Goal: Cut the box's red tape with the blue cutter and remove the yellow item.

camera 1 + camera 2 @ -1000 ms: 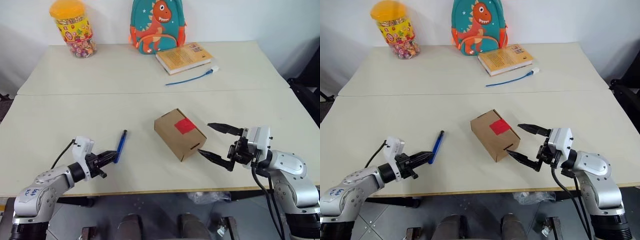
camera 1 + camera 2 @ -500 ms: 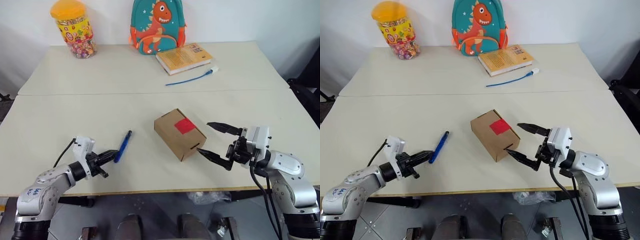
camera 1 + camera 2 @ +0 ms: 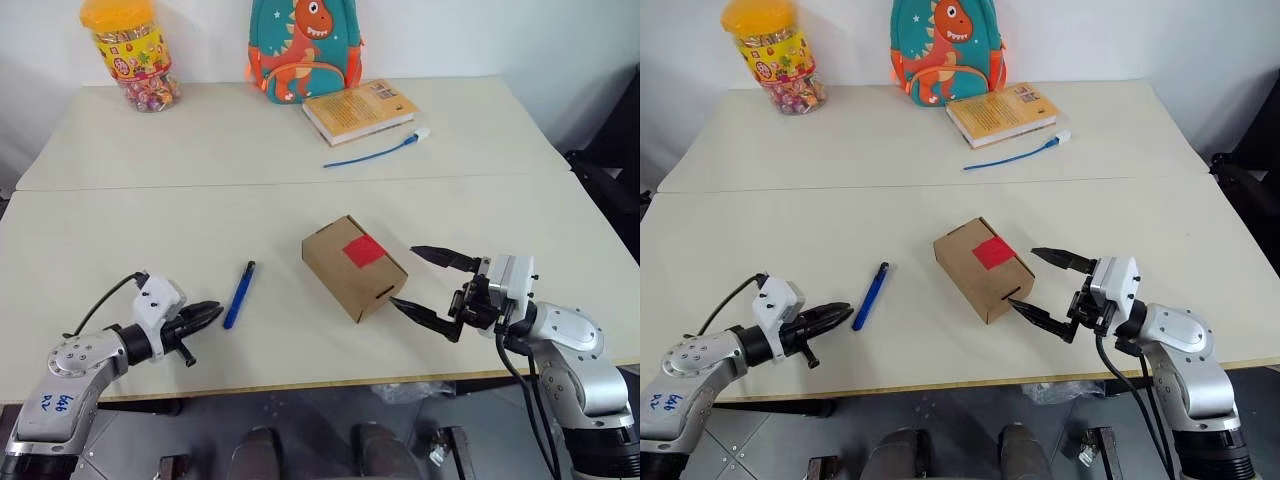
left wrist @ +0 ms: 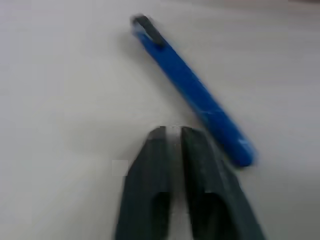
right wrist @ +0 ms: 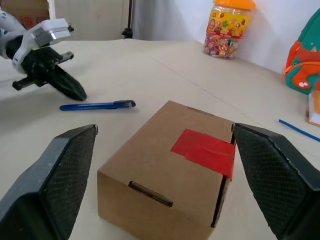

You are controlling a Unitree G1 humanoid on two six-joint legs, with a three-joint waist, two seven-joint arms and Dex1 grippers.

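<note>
Since the earlier frame the left gripper [image 3: 208, 314] had let go of the blue cutter [image 3: 238, 294] and backed off; the cutter's near end sat just off the fingertips, flat on the table [image 3: 300, 140].

Head views: left fingers nearly pressed together, holding nothing. Right gripper [image 3: 430, 288] spread wide, one finger on each side of the box [image 3: 354, 266] end nearest it, not clamped, unchanged. Red tape [image 3: 364, 251] intact across the top seam, flaps shut; yellow item presumably inside.

Left wrist view: cutter lay diagonal just past the fingertips, dark tip at the far end, only a thin slit between the fingers [image 4: 147, 170].

Right wrist view: box between the spread fingers [image 5: 60, 165], slot in the facing end.

Risk: the slim cutter lies flat, so a regrasp with barely parted fingers could nudge or roll it away. An unclamped box could slide under blade pressure.
</note>
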